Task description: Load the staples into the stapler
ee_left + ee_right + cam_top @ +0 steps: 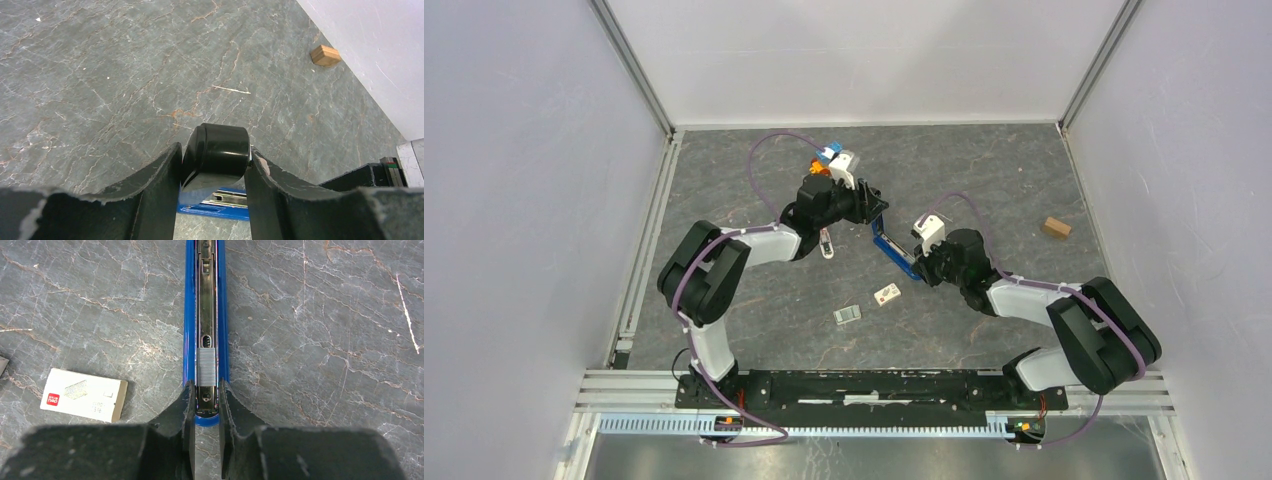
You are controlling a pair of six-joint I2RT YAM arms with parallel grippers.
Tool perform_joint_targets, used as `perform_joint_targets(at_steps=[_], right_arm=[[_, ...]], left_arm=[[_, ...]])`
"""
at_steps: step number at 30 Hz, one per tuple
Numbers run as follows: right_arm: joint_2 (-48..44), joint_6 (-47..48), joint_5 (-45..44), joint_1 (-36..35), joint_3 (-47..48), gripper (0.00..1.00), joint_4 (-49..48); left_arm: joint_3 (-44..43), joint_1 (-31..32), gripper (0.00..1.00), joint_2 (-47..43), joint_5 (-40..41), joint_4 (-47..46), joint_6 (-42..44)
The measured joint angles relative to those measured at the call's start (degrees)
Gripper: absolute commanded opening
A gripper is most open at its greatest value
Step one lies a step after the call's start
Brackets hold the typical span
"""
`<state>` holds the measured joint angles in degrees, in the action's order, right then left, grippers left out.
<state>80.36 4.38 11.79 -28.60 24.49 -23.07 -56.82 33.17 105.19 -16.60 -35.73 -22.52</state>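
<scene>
Near the middle of the table (984, 180) the stapler (206, 315) lies opened, its blue base on the surface and a strip of staples (206, 367) sitting in the rail. The right gripper (205, 386) is closed tight on the near end of the base. The left gripper (214, 150) holds the black top arm between its fingers. A small staple box (84, 394) lies beside.

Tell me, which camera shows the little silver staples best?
The right wrist view: the silver strip of staples lies close-up in the blue plastic stapler's open rail. The top view shows only a thin blue bar, the left wrist view a blue sliver; no staples.
</scene>
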Motion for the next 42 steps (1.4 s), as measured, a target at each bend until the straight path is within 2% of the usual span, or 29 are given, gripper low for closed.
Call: perform_joint_targets(at_steps=[10,24,42], right_arm=[[0.0,0.0,0.2,0.0,0.0,0.00,0.0],[0.0,0.0,0.3,0.0,-0.9,0.00,-0.9],[0.0,-0.4,0.8,0.1,-2.1,0.00,-3.5]], left_arm=[[1.0,2.5,0.55,-1.8,2.8,1.4,1.2],[0.6,10.8,0.58,-4.2,13.0,6.6,13.0],[5.4,12.1,0.66,-4.1,10.5,-2.3,7.0]])
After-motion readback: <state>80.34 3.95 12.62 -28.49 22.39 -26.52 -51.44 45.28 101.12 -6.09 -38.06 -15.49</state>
